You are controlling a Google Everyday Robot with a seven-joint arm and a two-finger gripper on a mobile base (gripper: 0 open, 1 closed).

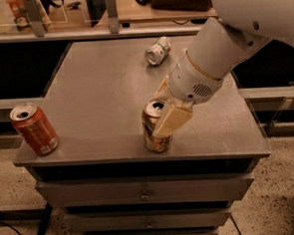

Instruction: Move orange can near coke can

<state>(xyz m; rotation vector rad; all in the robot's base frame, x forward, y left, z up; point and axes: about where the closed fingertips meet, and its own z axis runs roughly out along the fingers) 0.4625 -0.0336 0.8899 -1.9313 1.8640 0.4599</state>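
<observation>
Three cans are on the grey cabinet top (95, 92). At the left edge of the frame the coke can (34, 129) stands upright. Well apart from it, in the lower centre, the orange can (153, 131) stands upright by the front edge. The gripper (162, 113) is right against this can; if it holds it or not, I cannot tell. A white-and-green can (158, 50) lies in the upper centre

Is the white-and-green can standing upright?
No, the white-and-green can lies on its side far back; the tool is at the orange can.
</observation>
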